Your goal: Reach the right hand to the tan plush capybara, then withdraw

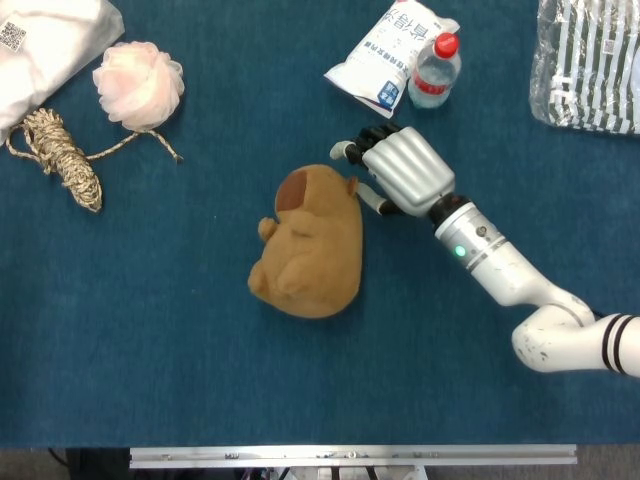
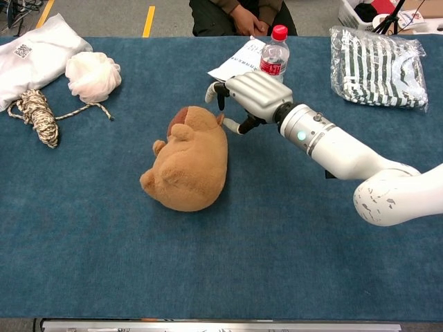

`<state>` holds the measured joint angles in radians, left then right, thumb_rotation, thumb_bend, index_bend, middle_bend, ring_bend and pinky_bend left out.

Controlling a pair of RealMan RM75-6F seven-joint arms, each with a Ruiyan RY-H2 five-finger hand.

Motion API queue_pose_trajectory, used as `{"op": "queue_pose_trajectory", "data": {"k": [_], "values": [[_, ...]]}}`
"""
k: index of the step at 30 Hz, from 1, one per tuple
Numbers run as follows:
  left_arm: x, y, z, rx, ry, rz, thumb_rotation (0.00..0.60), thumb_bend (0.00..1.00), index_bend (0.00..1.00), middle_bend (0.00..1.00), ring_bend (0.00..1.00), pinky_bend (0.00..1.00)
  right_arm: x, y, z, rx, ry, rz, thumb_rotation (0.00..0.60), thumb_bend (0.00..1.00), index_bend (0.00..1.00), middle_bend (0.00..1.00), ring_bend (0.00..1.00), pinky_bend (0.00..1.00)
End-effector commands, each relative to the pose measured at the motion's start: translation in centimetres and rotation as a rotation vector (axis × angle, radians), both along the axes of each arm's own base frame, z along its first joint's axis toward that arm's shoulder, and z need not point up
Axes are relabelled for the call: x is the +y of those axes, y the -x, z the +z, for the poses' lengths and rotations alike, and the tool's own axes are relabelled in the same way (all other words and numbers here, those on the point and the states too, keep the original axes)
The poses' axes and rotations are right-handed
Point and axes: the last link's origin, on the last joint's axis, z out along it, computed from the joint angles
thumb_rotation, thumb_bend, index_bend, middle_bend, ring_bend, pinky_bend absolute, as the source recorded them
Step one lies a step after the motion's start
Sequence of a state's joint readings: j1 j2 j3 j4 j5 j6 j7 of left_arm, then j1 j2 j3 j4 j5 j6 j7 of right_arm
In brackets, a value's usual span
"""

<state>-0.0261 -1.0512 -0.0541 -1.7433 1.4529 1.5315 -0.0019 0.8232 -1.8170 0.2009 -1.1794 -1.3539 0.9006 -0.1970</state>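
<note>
The tan plush capybara lies on its side in the middle of the blue table, its head with a dark brown patch toward the far end. My right hand hovers just right of the head, fingers spread and holding nothing. Its thumb sits close beside the plush's head; whether it touches is unclear. The left hand appears in neither view.
A water bottle and a white printed packet lie just beyond my right hand. A striped bag sits far right. A pink bath pouf, a rope bundle and a white bag occupy the far left.
</note>
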Motion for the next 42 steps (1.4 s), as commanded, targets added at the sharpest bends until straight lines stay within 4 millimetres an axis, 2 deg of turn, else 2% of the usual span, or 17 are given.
{"op": "queue_pose_trajectory", "data": {"k": [1, 5, 7, 10, 12, 15, 17, 18, 20, 22, 24, 28, 33, 38, 42], "values": [[0.0, 0.0, 0.0, -0.001, -0.001, 0.000, 0.600, 0.22, 0.26, 0.26, 0.19, 0.19, 0.1, -0.1, -0.1, -0.002, -0.002, 0.000, 0.600, 0.35, 0.31, 0.42, 0.28, 0.32], [-0.1, 0.0, 0.1, -0.004, -0.003, 0.003, 0.600, 0.22, 0.26, 0.26, 0.19, 0.19, 0.2, -0.3, -0.3, -0.006, -0.008, 0.002, 0.600, 0.35, 0.39, 0.42, 0.28, 0.32], [-0.1, 0.0, 0.1, -0.007, -0.005, 0.005, 0.600, 0.22, 0.26, 0.26, 0.19, 0.19, 0.3, -0.4, -0.4, -0.009, -0.007, 0.004, 0.600, 0.35, 0.45, 0.42, 0.28, 0.31], [-0.2, 0.0, 0.2, -0.012, -0.007, 0.006, 0.600, 0.22, 0.26, 0.26, 0.19, 0.19, 0.3, -0.5, -0.5, -0.011, 0.000, 0.006, 0.600, 0.36, 0.62, 0.44, 0.28, 0.31], [-0.2, 0.0, 0.2, -0.012, -0.006, 0.006, 0.600, 0.22, 0.26, 0.26, 0.19, 0.19, 0.4, -0.5, -0.6, -0.007, 0.001, 0.007, 0.600, 0.37, 0.70, 0.46, 0.28, 0.31], [-0.2, 0.0, 0.2, -0.013, -0.004, 0.003, 0.600, 0.22, 0.26, 0.26, 0.19, 0.19, 0.4, -0.6, -0.6, -0.006, 0.002, 0.008, 0.600, 0.37, 0.72, 0.47, 0.28, 0.31], [-0.2, 0.0, 0.2, -0.015, -0.005, 0.002, 0.600, 0.22, 0.26, 0.26, 0.19, 0.19, 0.4, -0.5, -0.4, -0.001, 0.003, 0.010, 0.600, 0.37, 0.66, 0.46, 0.29, 0.31], [-0.2, 0.0, 0.2, -0.016, -0.005, 0.002, 0.600, 0.22, 0.26, 0.26, 0.19, 0.19, 0.4, -0.4, -0.3, 0.010, -0.002, 0.010, 0.600, 0.36, 0.59, 0.45, 0.28, 0.31], [-0.1, 0.0, 0.2, -0.017, -0.005, 0.002, 0.600, 0.22, 0.26, 0.26, 0.19, 0.19, 0.4, -0.2, -0.1, 0.031, -0.013, 0.009, 0.600, 0.35, 0.38, 0.39, 0.26, 0.29], [-0.1, 0.0, 0.2, -0.016, -0.003, 0.002, 0.600, 0.22, 0.26, 0.26, 0.19, 0.19, 0.5, -0.1, 0.3, 0.058, -0.023, 0.012, 0.600, 0.32, 0.13, 0.30, 0.19, 0.25], [-0.1, 0.0, 0.1, -0.015, 0.001, 0.002, 0.600, 0.22, 0.26, 0.26, 0.19, 0.19, 0.6, 0.0, 0.8, 0.077, -0.033, 0.012, 0.600, 0.29, 0.01, 0.20, 0.13, 0.21], [0.1, 0.0, 0.0, -0.013, 0.004, -0.002, 0.600, 0.22, 0.26, 0.26, 0.19, 0.19, 1.0, 0.0, 2.6, 0.081, -0.027, 0.003, 0.600, 0.25, 0.00, 0.09, 0.06, 0.17], [0.2, 0.0, 0.2, -0.016, -0.005, -0.010, 0.600, 0.22, 0.26, 0.26, 0.19, 0.19, 1.9, 1.6, 6.7, 0.067, 0.049, -0.023, 0.600, 0.25, 0.00, 0.10, 0.06, 0.17], [0.6, 0.4, 0.4, 0.027, -0.020, -0.024, 0.600, 0.22, 0.26, 0.26, 0.20, 0.19, 3.4, 5.4, 11.8, 0.092, 0.160, -0.104, 0.600, 0.25, 0.00, 0.13, 0.06, 0.17], [1.2, 0.8, -0.1, 0.110, -0.031, -0.045, 0.600, 0.22, 0.26, 0.27, 0.20, 0.19, 5.7, 9.1, 16.2, 0.109, 0.279, -0.187, 0.600, 0.25, 0.00, 0.16, 0.06, 0.17]]}}
